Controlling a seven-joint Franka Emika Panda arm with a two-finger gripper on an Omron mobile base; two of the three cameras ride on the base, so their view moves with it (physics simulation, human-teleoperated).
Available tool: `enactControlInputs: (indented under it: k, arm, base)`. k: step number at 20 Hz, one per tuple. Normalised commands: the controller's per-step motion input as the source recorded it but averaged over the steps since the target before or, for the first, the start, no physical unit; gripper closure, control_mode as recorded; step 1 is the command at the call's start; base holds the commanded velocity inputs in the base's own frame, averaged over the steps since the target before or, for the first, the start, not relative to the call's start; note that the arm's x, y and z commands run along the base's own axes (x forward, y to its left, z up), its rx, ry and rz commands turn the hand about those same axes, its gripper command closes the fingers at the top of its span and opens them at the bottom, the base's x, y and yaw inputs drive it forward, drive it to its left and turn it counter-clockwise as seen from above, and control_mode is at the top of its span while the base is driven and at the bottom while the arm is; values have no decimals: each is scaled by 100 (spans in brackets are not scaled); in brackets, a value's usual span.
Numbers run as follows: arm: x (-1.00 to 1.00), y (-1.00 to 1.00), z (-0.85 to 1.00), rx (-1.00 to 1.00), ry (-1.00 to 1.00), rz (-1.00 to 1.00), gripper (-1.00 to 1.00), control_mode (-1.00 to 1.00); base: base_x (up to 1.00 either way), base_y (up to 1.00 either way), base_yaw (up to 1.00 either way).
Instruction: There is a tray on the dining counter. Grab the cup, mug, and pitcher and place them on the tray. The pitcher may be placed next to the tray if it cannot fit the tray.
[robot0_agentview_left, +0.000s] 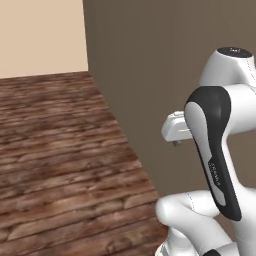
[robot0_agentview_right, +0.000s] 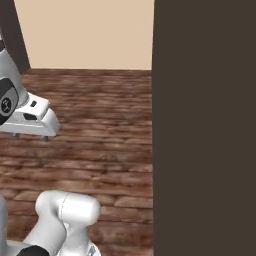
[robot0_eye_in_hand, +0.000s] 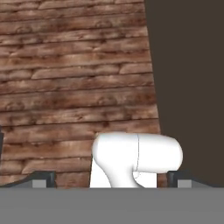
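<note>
Gripper (robot0_eye_in_hand: 112, 177) hung wide apart, empty, over wooden floor (robot0_eye_in_hand: 74, 87); dark panel (robot0_agentview_right: 205, 125) sat close, risking a bump.

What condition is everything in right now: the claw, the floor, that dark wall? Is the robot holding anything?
claw: open wide, tips far apart, nothing between them, pointing down at the floor.
wooden plank floor: bare where it shows, nothing lying on it.
dark brown wall panel: upright, plain, close beside the robot.
beige wall: plain, at the far end of the floor.
</note>
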Motion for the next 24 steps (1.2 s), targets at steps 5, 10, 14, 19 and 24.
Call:
enactControlInputs:
  k: [5, 10, 14, 19, 24]
  arm:
    - [0, 0, 0, 0, 0, 0, -100, 100]
    - [0, 0, 0, 0, 0, 0, -100, 100]
    - [0, 0, 0, 0, 0, 0, -100, 100]
    - [0, 0, 0, 0, 0, 0, -100, 100]
    - [0, 0, 0, 0, 0, 0, -100, 100]
  base:
    - [100, 56, 0]
    - [100, 60, 15]
    - [100, 39, 32]
    - [100, 23, 40]
    - [100, 17, 41]
